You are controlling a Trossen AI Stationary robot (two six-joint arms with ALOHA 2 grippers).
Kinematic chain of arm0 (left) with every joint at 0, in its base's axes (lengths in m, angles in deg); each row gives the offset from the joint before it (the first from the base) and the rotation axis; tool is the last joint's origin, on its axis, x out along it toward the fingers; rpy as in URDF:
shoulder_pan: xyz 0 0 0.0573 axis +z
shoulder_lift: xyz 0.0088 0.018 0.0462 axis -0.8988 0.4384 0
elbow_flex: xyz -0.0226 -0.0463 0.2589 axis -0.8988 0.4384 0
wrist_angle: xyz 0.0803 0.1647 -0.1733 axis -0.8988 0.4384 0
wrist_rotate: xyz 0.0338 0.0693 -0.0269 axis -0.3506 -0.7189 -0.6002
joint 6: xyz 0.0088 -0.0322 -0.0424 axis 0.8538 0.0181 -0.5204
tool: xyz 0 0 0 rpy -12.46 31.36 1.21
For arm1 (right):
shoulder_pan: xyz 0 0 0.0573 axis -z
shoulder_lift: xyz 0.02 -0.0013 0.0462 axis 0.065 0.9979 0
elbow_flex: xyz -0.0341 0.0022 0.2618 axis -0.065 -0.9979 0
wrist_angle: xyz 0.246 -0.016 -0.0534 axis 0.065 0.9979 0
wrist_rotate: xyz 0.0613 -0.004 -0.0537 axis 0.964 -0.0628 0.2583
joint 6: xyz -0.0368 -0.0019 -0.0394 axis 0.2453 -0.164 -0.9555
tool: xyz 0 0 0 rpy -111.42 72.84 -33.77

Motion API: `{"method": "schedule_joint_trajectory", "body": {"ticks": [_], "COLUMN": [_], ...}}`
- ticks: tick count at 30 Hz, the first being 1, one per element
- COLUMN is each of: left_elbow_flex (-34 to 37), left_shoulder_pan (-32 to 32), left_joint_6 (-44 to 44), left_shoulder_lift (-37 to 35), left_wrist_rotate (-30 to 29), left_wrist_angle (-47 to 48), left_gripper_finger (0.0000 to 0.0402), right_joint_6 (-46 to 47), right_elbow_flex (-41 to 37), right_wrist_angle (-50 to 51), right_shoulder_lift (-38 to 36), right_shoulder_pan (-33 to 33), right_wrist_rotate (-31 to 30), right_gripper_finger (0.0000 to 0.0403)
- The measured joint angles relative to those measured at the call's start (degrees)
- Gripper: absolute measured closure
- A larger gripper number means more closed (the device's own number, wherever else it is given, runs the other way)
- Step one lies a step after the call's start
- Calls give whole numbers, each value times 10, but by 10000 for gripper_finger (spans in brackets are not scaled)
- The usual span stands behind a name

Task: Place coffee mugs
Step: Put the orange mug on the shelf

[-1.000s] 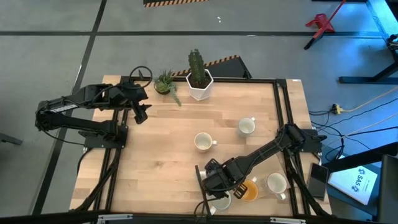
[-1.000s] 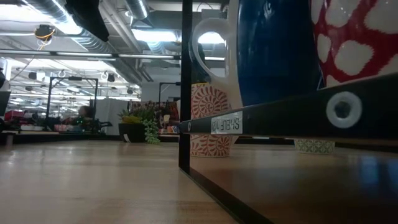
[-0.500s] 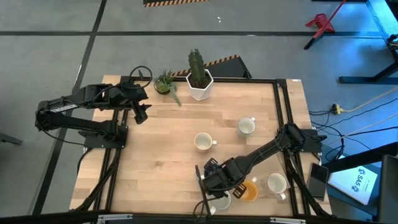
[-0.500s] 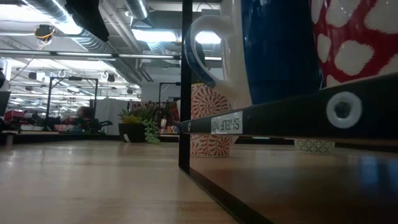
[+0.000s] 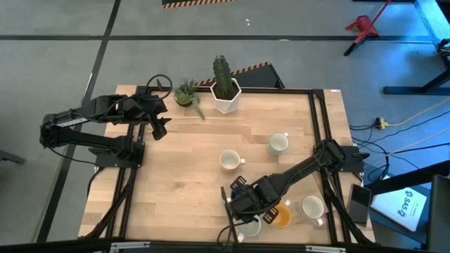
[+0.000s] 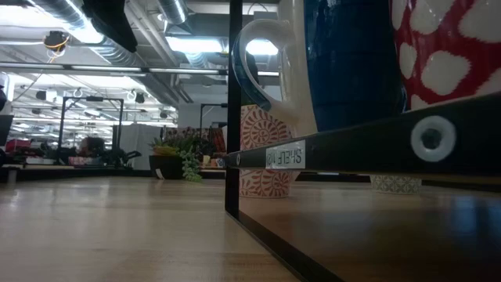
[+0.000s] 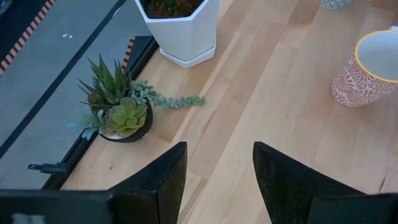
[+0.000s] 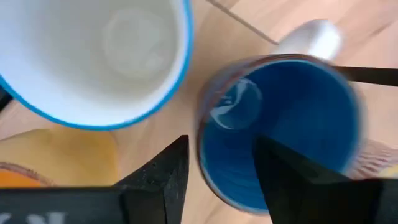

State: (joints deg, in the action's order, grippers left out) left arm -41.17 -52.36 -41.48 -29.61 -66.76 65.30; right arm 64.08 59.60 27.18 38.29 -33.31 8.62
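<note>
The dark blue mug [image 8: 273, 124] stands upright near the table's front edge, beside a white mug with a blue rim [image 8: 93, 56] and an orange mug [image 8: 37, 162]. My right gripper [image 8: 221, 180] hangs open over the blue mug, pointing down. One finger is outside the mug's wall and the other is over its hollow, with gaps showing. The same mug fills the low view [image 6: 352, 63]; a black rail hides its base. More white mugs [image 5: 230, 160] [image 5: 279, 143] [image 5: 313, 207] stand on the table. My left gripper [image 7: 217, 180] waits open at the far left.
A white hexagonal cactus pot [image 5: 226, 95] and a small succulent [image 5: 186, 93] stand at the far edge. A black frame rail [image 6: 360, 145] runs along the table in the low view. A red-and-white spotted mug [image 6: 446, 47] stands right beside the blue one.
In the low view the blue mug has turned a little, its handle swinging toward the camera, and has then stood still. In the high view a bit of blue now shows at the far side of my right gripper.
</note>
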Motion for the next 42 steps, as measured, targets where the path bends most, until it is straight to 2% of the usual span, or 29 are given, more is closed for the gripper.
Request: {"method": "schedule_joint_trajectory", "body": {"ticks": [10,15,21,25,28,32,42], "left_elbow_flex": [0,0,0,0,0,0,0], "left_shoulder_pan": [0,0,0,0,0,0,0], "left_joint_6": [0,0,0,1,2,2,2], "left_shoulder_lift": [0,0,0,0,0,0,0], "left_wrist_rotate": [2,5,5,7,7,7,7], "left_wrist_angle": [0,1,10,10,11,14,15], "left_gripper_finger": [223,223,223,223,223,223,223], "right_joint_6": [0,21,46,4,-34,-45,-43], "right_elbow_flex": [151,188,153,108,65,2,-133], "right_wrist_angle": [137,136,131,72,-9,-93,-136], "right_shoulder_lift": [-1,-22,-44,-35,-28,-28,-28], "right_shoulder_pan": [17,45,103,135,144,151,162], "right_wrist_rotate": [-83,-136,-161,-117,-87,-64,-36], "right_gripper_finger": [240,239,239,239,239,239,239]}}
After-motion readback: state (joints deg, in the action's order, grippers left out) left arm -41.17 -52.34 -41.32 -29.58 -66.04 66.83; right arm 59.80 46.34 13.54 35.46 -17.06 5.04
